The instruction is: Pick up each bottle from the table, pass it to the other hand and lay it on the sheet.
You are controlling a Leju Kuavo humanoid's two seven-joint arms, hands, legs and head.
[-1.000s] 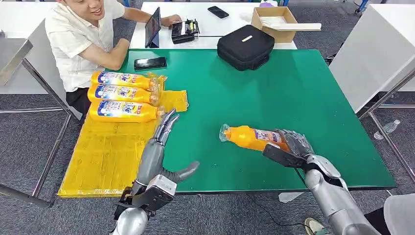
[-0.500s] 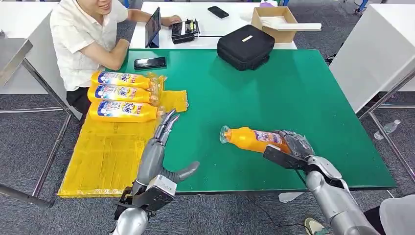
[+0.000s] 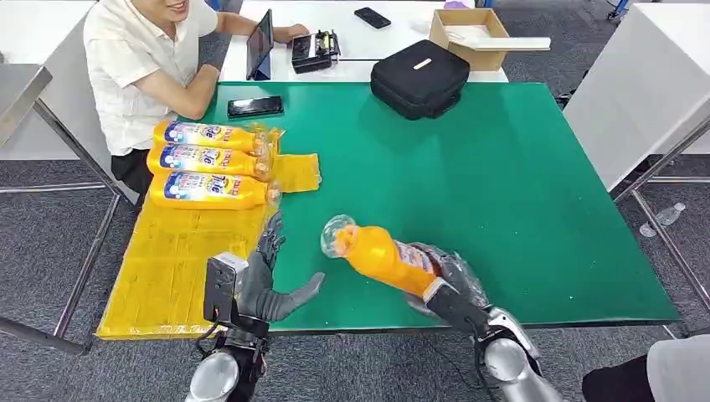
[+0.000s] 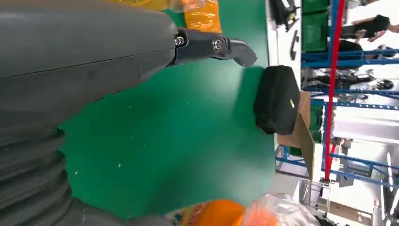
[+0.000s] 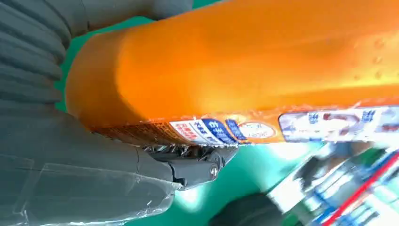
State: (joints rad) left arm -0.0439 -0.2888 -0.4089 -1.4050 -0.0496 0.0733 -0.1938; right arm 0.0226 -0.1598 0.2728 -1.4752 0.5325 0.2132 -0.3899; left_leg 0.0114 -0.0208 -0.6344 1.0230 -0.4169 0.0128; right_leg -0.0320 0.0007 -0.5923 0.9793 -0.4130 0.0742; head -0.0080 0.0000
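Observation:
My right hand grips the base of an orange bottle and holds it above the green table, its clear-wrapped cap end tilted up toward my left hand. In the right wrist view the orange bottle runs across the frame, held against the hand's grey thumb. My left hand is open with fingers spread, at the table's near edge beside the yellow sheet. The bottle's cap end shows past the left hand's fingers. Three orange bottles lie side by side on the sheet's far end.
A person in a white shirt sits at the far left corner, an arm on the table. A black phone and a black bag lie along the far edge. Behind stands a white table with a cardboard box.
My right hand has lifted the bottle and carried it left toward the left hand, tilting its cap end up. My left hand has drawn back toward the near edge and turned.

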